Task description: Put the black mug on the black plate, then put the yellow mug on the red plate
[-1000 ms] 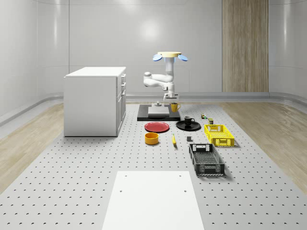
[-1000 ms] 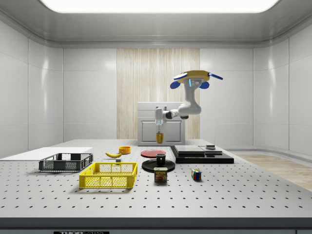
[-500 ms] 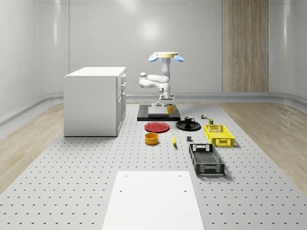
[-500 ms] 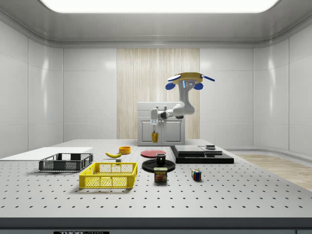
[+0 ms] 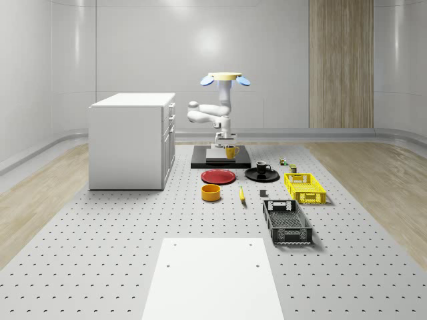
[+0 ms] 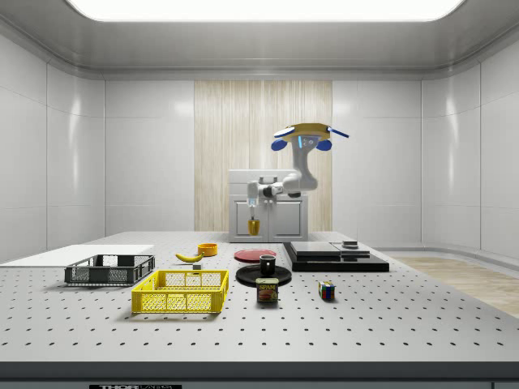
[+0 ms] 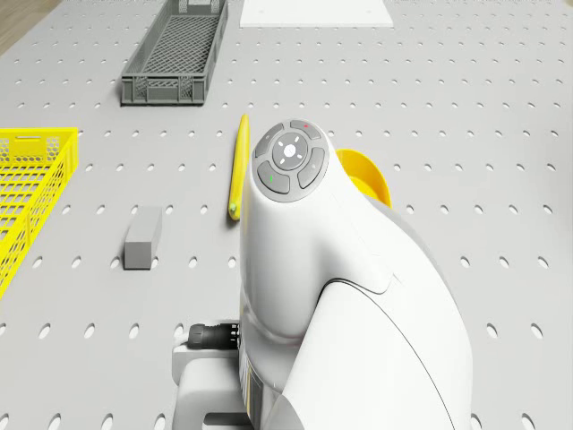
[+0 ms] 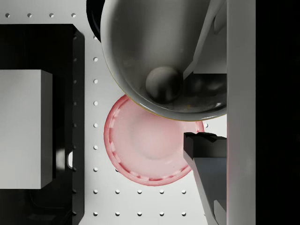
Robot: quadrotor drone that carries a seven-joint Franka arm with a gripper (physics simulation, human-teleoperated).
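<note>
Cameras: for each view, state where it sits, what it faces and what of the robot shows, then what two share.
Whole-scene view: high, off the robot; drone, arm, yellow mug.
Side view: table-level; drone, tool holding the mug.
Drone view: on the body, looking down; arm link, banana.
Wrist view: along the tool; mug above red plate.
Shared: whole-scene and side views show black mug on black plate.

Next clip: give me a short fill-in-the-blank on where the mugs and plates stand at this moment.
The black mug sits on the ____ plate.
The gripper holds the ____ mug in the air.
In the wrist view, the plate beneath the held mug is ____.
The drone hovers beside the white ____.

Missing words: black; yellow; red; cabinet
</note>
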